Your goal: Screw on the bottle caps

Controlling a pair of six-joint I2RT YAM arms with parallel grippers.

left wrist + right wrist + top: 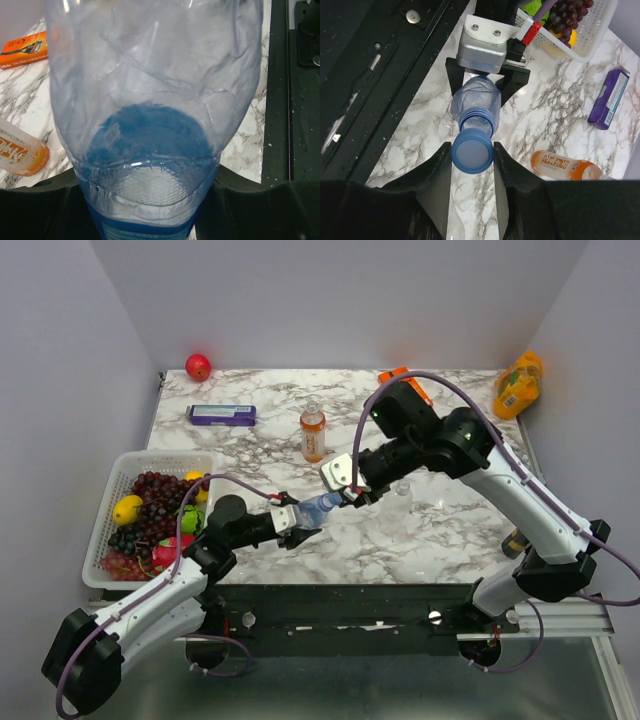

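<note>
Fruit fills one white basket (pixel 112 468) at 9 o'clock on the marble table (pixel 440 530). One red apple (pixel 198 367) sits at 11 o'clock, with one purple box (pixel 221 415) just in front of it.

The left gripper (pixel 297 517) is clenched on the blue-labelled bottle (pixel 320 507), which it holds off the table just in front of the centre, tilted with its neck toward 2 o'clock. In the left wrist view this bottle (pixel 150 100) fills the frame between the fingers.

One orange-liquid bottle (pixel 313 433) stands upright and capped just past the centre, toward 12 o'clock. With one clear bottle just right of the grippers, that makes three bottles plainly in view.

The right gripper (pixel 352 492) grasps the one blue cap (pixel 472 151) between its fingers (pixel 440 175). It holds the cap right at the bottle's threaded blue neck (pixel 477 120). Whether the cap is already on the threads cannot be told.

One orange box (pixel 405 380) lies at 1 o'clock, partly behind the right arm. One yellow-orange pouch (pixel 518 385) stands at 2 o'clock.
</note>
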